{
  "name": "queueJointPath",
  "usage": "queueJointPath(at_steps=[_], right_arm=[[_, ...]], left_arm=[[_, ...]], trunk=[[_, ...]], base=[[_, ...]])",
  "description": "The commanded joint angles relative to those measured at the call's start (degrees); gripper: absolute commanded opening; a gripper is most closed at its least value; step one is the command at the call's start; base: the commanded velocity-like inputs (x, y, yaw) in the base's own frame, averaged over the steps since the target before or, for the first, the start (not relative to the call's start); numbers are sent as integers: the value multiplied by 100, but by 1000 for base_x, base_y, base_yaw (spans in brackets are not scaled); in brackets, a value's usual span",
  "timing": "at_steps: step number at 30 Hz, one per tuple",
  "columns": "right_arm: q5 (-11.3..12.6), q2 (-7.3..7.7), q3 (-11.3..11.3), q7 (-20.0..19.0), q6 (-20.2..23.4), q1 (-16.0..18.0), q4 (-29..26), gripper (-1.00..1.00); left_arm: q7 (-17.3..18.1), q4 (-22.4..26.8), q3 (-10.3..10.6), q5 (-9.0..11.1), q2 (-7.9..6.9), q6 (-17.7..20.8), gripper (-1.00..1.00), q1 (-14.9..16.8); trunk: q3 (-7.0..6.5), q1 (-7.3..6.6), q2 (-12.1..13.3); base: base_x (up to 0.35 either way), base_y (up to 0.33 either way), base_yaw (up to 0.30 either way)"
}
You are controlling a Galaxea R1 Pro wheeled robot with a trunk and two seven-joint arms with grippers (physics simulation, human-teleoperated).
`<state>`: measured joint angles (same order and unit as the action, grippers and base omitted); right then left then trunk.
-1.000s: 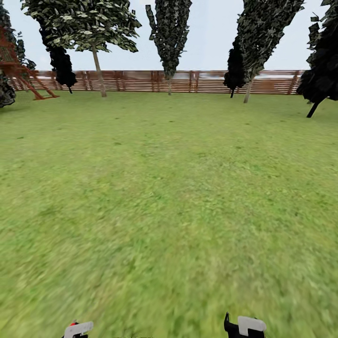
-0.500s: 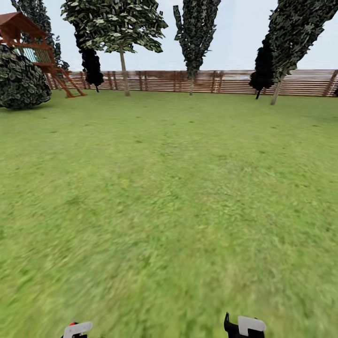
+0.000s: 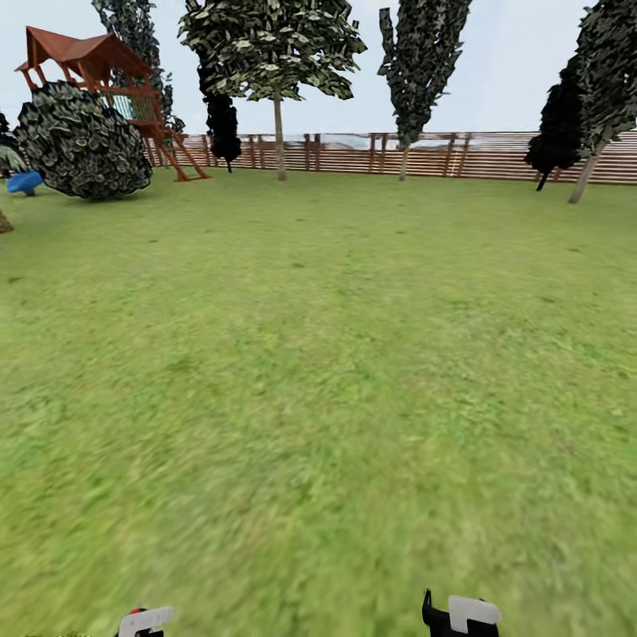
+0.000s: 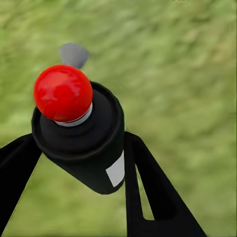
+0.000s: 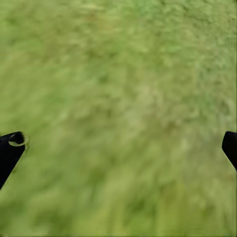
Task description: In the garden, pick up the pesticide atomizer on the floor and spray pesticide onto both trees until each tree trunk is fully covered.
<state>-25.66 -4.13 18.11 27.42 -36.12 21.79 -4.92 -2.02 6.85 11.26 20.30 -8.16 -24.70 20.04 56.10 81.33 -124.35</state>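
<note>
So pickup looks done: our left gripper (image 4: 79,163) is pinching the pesticide atomizer (image 4: 79,133), a matte black can with a glossy round red tip. Right gripper (image 5: 118,148) is spread wide, nothing in it. Spraying's all left; the pale-trunked tree (image 3: 280,133) stands by the slatted fence (image 3: 495,155), well beyond the atomizer across fuzzy lawn (image 3: 318,354).

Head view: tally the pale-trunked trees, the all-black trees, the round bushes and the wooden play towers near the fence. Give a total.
Pale-trunked trees: 3
All-black trees: 2
Round bushes: 1
Play towers: 1
Total: 7
</note>
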Motion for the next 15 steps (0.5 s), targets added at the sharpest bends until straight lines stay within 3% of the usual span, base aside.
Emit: queueJointPath(at_steps=[1, 12, 15], right_arm=[[0, 0, 0, 0, 0, 0, 0, 100], [0, 0, 1, -6, 0, 0, 0, 100], [0, 0, 0, -6, 5, 0, 0, 100]], left_arm=[[0, 0, -1, 1, -1, 0, -100, 0], [0, 0, -1, 0, -1, 0, -100, 0], [0, 0, -1, 0, -6, 0, -100, 0]], trunk=[[0, 0, 0], [0, 0, 0], [0, 0, 0]], base=[[285, 0, 283], [330, 0, 280], [335, 0, 64]])
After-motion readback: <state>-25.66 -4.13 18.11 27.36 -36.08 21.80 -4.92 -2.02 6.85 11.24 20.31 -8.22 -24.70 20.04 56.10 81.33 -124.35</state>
